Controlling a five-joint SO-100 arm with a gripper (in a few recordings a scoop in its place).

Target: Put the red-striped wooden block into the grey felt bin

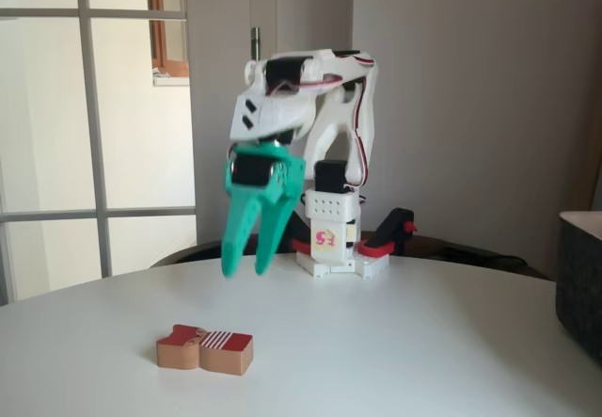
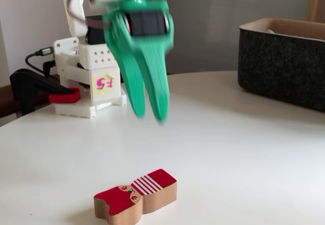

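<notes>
On table: red-striped wooden block [image 2: 136, 200], waisted, flat | gripper [image 1: 246, 268] slightly parted, empty

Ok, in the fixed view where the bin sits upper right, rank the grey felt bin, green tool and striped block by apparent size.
1. Grey felt bin, though cropped at the edge.
2. Green tool, nearer the camera, so uncertain.
3. Red-striped wooden block.

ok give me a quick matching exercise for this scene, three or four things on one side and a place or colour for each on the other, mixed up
Things:
1. end effector
2. red-striped wooden block
3. grey felt bin
4. clamp

Descriptions:
A. flat on the white table, near the front
B. green, hanging in the air above the table
C. red and black, beside the arm's base
D. dark charcoal, at the right edge in both fixed views

Pairs: 1-B, 2-A, 3-D, 4-C
</notes>
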